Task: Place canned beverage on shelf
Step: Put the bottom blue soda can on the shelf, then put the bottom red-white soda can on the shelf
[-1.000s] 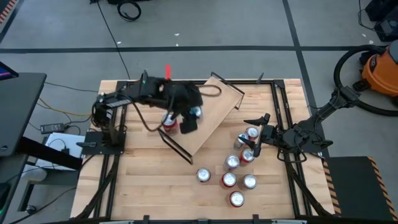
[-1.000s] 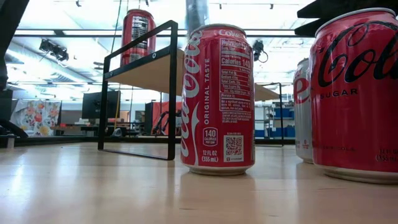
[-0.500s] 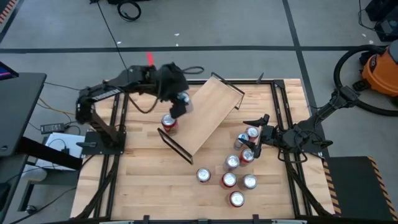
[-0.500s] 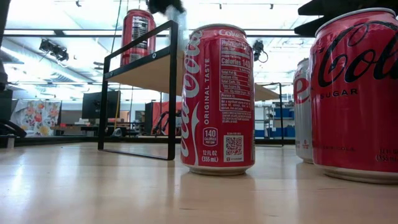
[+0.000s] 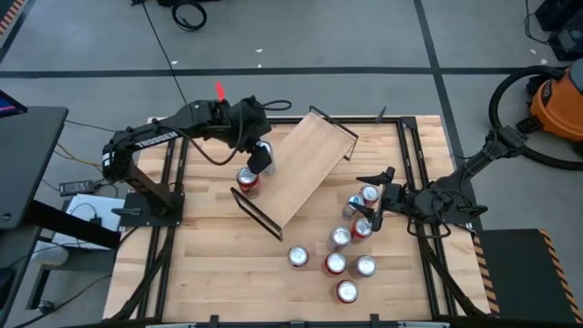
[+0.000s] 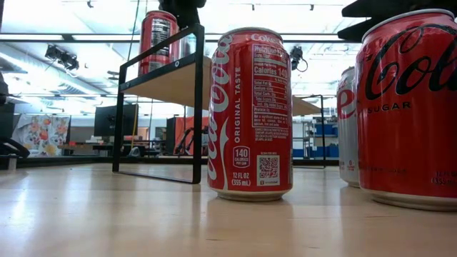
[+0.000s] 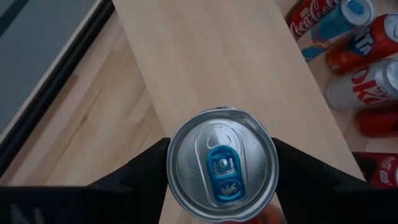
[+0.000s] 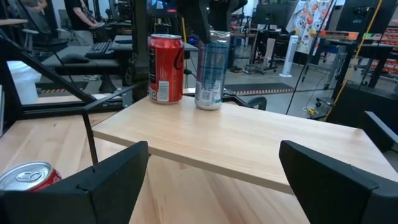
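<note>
The left arm has pulled back toward the shelf's end. Its left gripper jaws clasp the upright silver can on the plank: rigid, smooth, slippery; grip its sides. The right gripper waits, jaws spread, empty.

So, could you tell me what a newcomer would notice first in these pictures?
Probably the left end effector closed around a silver can standing on the shelf, beside a red can already there. Next, the cluster of cans on the table near the waiting right end effector.
</note>
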Available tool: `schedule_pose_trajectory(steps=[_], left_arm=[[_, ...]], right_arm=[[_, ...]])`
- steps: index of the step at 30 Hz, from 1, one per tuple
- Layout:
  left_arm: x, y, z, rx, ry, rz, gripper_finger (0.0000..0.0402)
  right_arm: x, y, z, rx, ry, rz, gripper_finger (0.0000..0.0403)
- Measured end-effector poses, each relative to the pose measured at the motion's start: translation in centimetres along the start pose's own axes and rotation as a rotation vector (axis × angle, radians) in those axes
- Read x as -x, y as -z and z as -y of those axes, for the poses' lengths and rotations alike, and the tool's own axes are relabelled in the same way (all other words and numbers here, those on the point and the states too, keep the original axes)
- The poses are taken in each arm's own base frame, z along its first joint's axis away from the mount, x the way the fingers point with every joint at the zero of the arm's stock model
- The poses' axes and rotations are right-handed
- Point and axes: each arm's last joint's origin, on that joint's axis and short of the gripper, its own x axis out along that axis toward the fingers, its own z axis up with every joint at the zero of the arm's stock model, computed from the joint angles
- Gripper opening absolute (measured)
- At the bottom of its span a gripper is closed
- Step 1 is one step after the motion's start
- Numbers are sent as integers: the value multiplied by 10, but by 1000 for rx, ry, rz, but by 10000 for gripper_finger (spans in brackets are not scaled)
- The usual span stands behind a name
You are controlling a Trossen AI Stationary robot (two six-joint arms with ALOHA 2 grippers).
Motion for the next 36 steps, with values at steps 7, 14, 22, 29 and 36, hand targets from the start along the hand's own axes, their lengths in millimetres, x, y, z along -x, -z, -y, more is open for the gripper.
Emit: schedule_pose_trajectory(steps=[7,14,22,29,36], left_arm=[[0,0,4,-15,7,7,243],[1,1,14,-56,27,15,261],[2,4,28,-112,-20,40,305],[2,4,29,-114,-19,45,311],[2,3,29,-127,-21,55,311]], right_arm=[[0,0,0,1,1,0,373],[0,0,0,0,3,0,373],[-1,0,1,-3,10,0,373],[-1,0,1,-3,10,0,373],[-1,0,1,-3,10,0,373]])
